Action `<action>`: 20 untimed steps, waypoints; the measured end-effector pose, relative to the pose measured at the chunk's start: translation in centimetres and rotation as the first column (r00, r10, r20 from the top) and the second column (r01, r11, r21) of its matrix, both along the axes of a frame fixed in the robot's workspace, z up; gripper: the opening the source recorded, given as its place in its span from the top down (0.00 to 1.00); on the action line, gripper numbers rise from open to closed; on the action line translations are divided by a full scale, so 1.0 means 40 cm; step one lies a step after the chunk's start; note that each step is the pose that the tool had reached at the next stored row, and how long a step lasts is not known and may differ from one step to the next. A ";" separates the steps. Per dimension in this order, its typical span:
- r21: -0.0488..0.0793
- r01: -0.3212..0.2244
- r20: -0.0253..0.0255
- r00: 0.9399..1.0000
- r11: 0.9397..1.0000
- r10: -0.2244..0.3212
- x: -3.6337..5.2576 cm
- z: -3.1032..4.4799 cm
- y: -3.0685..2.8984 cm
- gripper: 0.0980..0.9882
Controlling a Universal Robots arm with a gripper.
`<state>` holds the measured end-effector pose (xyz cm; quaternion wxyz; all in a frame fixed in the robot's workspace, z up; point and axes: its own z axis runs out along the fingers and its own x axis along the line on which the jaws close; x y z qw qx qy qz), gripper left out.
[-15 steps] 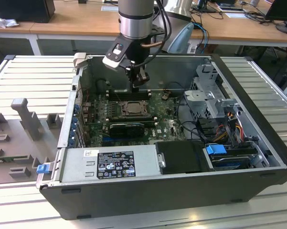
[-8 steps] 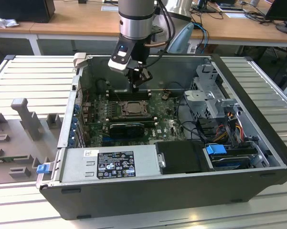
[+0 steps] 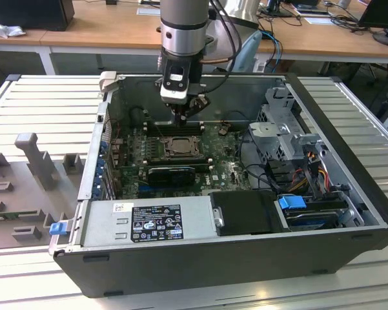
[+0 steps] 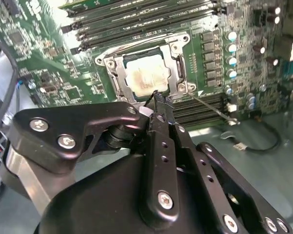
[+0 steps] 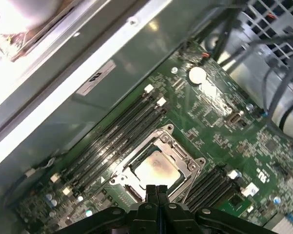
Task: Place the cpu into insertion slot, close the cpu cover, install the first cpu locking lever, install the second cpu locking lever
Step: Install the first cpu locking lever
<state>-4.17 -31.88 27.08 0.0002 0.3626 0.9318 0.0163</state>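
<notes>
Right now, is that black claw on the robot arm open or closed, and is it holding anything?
Gripper: closed, fingertips pressed together, nothing visible between them; the tips sit at the edge of the thin square silvery metal cpu cover.

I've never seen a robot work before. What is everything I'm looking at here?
computer case: one, black, open, on the slatted table
circuit board: one, green, inside the case
cpu: one, pale beige, mid-board, showing through the cover's window
cpu cover: one, silvery, lying over the cpu's edges
memory slots: several, black, flanking the cover
power supply: one, grey, the case's near side
arm: one, grey, above the case
claw: one, black, shut, tips by the cover's corner
</notes>
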 end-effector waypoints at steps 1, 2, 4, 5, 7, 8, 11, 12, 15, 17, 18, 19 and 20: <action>0.000 -0.028 0.000 1.000 1.000 0.028 0.000 -0.001 0.000 0.99; 0.000 -0.046 0.000 0.999 0.999 0.046 0.000 -0.001 0.000 0.99; 0.000 -0.096 0.000 0.995 0.995 0.096 0.000 -0.003 0.000 0.99; 0.000 -0.119 0.000 0.993 0.993 0.119 0.000 -0.003 0.000 0.99; 0.000 -0.162 0.000 0.987 0.987 0.162 0.000 -0.004 0.000 0.99; 0.000 -0.180 0.000 0.984 0.984 0.180 0.000 -0.005 0.000 0.99; 0.000 -0.243 0.000 0.970 0.970 0.243 0.000 -0.007 0.000 0.99; 0.000 -0.260 0.000 0.966 0.966 0.260 0.000 -0.008 0.000 0.99; 0.000 -0.318 0.000 0.948 0.948 0.318 0.000 -0.010 0.000 0.99; 0.000 -0.360 0.000 0.933 0.933 0.360 0.000 -0.012 0.000 0.99; 0.000 -0.377 0.000 0.926 0.926 0.377 0.000 -0.012 0.000 0.99; 0.000 -0.405 0.000 0.914 0.914 0.405 0.000 -0.013 0.000 0.99; 0.000 -0.440 0.000 0.898 0.898 0.440 0.000 -0.014 0.000 0.99</action>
